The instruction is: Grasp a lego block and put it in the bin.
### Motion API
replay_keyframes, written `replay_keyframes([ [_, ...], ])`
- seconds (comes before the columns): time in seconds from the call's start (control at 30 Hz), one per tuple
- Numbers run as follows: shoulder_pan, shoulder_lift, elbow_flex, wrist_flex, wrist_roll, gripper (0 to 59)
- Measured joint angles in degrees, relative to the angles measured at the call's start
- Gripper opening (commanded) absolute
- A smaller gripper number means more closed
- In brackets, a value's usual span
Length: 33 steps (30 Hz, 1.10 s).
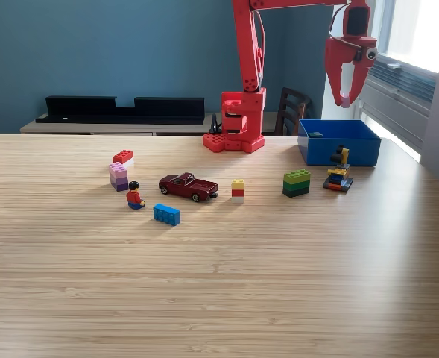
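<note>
From the exterior view's left, you have a red brick (122,156) and a pink-and-purple stack (118,177) on the table (219,283), then a small figure (135,196), a blue brick (167,215), a dark red toy car (188,186) and a yellow, red and white stack (238,190). Further right sits a green stack (297,183), then a small mixed build (339,174) just in front of the blue bin (338,149). A small dark piece (316,135), possibly a brick, lies in the bin. Your gripper (346,95) hangs above the bin, fingers nearly closed, holding something small.

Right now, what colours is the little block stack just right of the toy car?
The block stack is yellow on top, red in the middle, white at the bottom, seen best in the exterior view.
</note>
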<state>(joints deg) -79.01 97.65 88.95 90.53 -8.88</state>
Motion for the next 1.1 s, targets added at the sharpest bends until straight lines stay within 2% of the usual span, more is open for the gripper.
replay_keyframes([
  [0.07, -0.6, -3.3, -1.5, 0.5, 0.0, 0.6],
  [0.17, -1.3, -7.8, -4.0, 1.4, -0.1, 14.6],
  [0.2, -1.5, -9.1, -4.7, 1.7, -0.1, 17.4],
  [0.37, -1.8, -11.9, -7.9, 2.5, -1.0, 21.5],
  [0.4, -1.8, -11.9, -8.7, 3.0, -1.1, 20.6],
  [0.43, -1.8, -11.9, -9.5, 3.5, -1.1, 17.2],
  [0.53, -1.7, -11.9, -11.8, 4.4, -1.1, 2.0],
  [0.57, -1.1, -11.9, -12.3, 4.4, -1.1, 0.1],
  [0.8, 11.7, -11.9, -13.4, 4.4, 1.3, 0.1],
  [1.1, 45.0, -11.9, -14.0, 4.4, 6.9, 0.1],
])
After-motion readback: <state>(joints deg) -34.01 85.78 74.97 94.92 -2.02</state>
